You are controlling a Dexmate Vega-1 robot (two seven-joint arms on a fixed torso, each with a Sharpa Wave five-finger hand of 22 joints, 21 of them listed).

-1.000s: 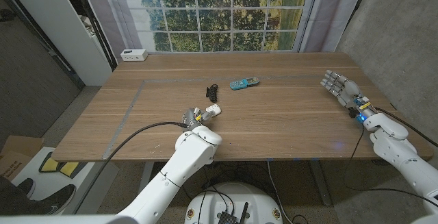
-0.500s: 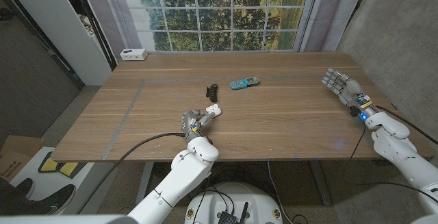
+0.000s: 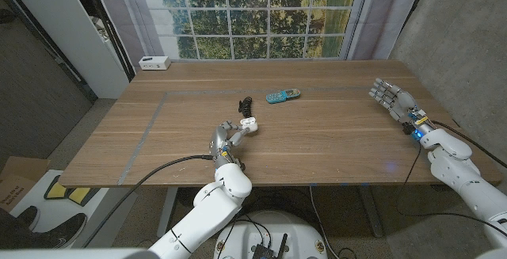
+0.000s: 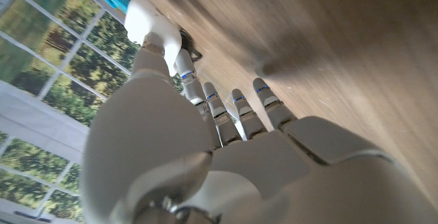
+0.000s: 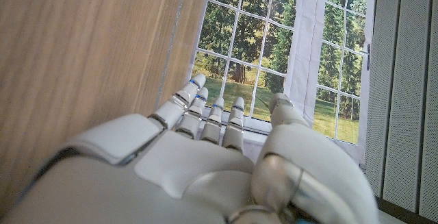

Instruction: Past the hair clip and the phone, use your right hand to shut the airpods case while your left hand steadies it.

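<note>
The desk (image 3: 333, 132) is seen to be matt brown wood with a fine, even grain. Both the left hand (image 3: 224, 140) and the right hand (image 3: 392, 98) are cased in smooth, slightly glossy pale plastic. The airpods case (image 3: 249, 123) appears as smooth white plastic.

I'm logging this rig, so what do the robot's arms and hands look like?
Both arms are smooth white rounded shells. The left hand and right hand are grey-white with jointed fingers bearing small blue marks. A black cable runs along the left arm; blue light glows at the right wrist.
</note>
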